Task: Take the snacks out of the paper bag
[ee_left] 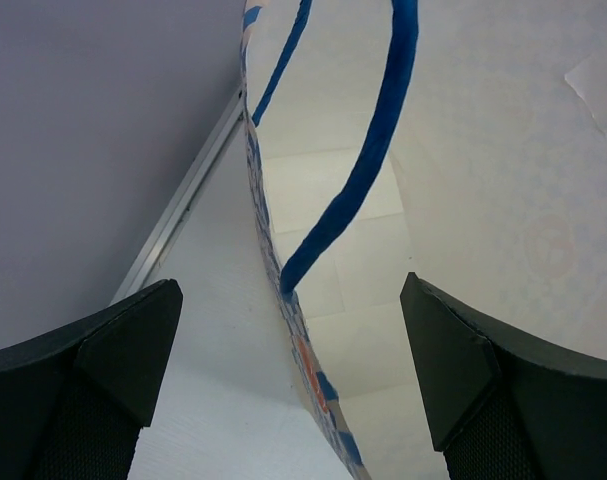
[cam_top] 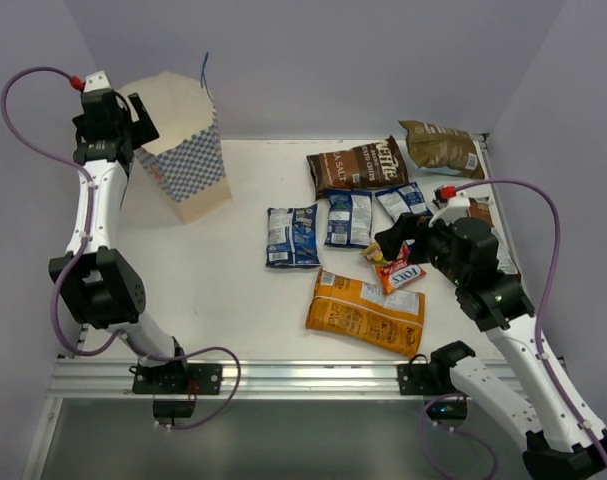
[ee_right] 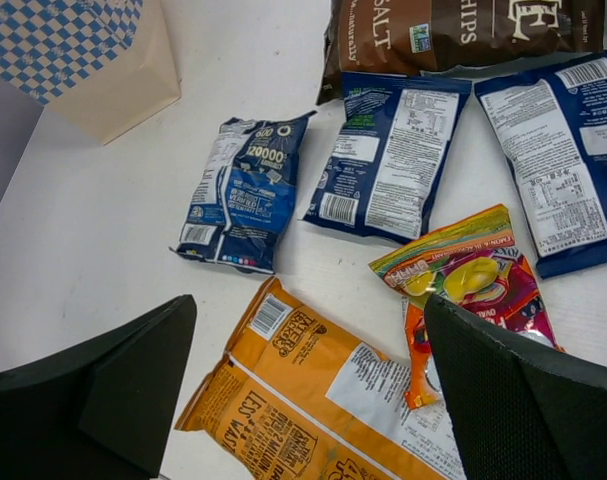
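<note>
White table (cam_top: 213, 290) carries the snacks (cam_top: 348, 218), spread beneath the right gripper (ee_right: 311, 300), whose jaws stand wide and empty. Left gripper (ee_left: 291, 290) gapes too, paper bag (cam_top: 188, 160) rim between its jaws, ungripped. Its cord handle (ee_left: 368, 160) could snag a finger and topple the bag.

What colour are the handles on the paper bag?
Blue; the cord handle shows best in the left wrist view.

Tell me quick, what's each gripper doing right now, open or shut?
Left gripper: open, jaws astride the paper bag rim, gripping nothing.
Right gripper: open, empty, above the snacks.
</note>
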### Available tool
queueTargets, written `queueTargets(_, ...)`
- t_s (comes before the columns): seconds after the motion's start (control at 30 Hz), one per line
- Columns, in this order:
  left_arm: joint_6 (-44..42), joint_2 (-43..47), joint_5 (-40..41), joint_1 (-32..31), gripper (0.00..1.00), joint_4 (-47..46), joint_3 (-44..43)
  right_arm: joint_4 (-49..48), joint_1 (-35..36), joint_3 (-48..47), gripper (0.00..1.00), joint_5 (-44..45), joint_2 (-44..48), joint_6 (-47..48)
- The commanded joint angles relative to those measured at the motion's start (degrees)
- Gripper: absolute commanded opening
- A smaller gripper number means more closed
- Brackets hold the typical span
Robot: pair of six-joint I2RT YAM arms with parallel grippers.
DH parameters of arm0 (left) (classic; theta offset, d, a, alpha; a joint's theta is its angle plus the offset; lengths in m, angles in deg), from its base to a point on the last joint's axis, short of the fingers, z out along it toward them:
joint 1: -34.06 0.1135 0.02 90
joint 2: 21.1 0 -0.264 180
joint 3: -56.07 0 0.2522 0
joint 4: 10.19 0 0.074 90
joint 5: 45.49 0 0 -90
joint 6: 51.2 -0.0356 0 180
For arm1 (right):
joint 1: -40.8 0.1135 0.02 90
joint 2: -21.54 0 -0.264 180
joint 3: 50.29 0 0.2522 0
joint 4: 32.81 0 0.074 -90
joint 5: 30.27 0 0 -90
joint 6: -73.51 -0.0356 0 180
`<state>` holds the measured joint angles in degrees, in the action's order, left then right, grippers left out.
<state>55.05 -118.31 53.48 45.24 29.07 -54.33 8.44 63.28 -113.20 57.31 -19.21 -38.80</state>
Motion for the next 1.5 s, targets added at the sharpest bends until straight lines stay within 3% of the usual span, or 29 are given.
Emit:
queueTargets(0.0,-3.0,5.7,1.8,0.2,1.0,0.0,1.1,-2.5,0.0,0.5,0.99,-4.4,0.8,1.9)
queueTargets(0.3,-3.3,15.9,-1.5,0.2,1.0,4.3,4.3,-2.5,0.0,0.3,0.99,-5.8,1.9,2.7)
queueTargets(0.47,-2.0,26.8,-8.4,0.1,1.0,8.7,6.3,0.2,-0.1,-4.5,0.99,-2.2,4.2,2.4)
queueTargets(0.6,-3.1,37.1,-10.4,-4.1,1.0,8.2,11.3,3.1,0.0,-8.9,0.99,2.3,7.0,3.8)
queueTargets(0.8,-7.8,49.5,-3.4,-13.5,1.0,11.2,12.9,6.2,-0.1,-15.6,0.99,10.4,12.1,10.2)
queueTargets(0.97,-8.7,56.1,0.1,-17.3,1.0,13.2,13.9,5.5,0.0,-16.0,0.99,18.6,17.8,16.0)
queueTargets(1.1,-9.4,61.1,9.6,-19.7,1.0,13.4,15.9,3.9,-0.1,-16.8,0.99,24.4,23.9,20.5)
queueTargets(1.47,-9.0,62.8,9.0,-21.5,1.0,13.1,15.1,-0.2,0.0,-18.0,0.99,29.0,33.1,26.3)
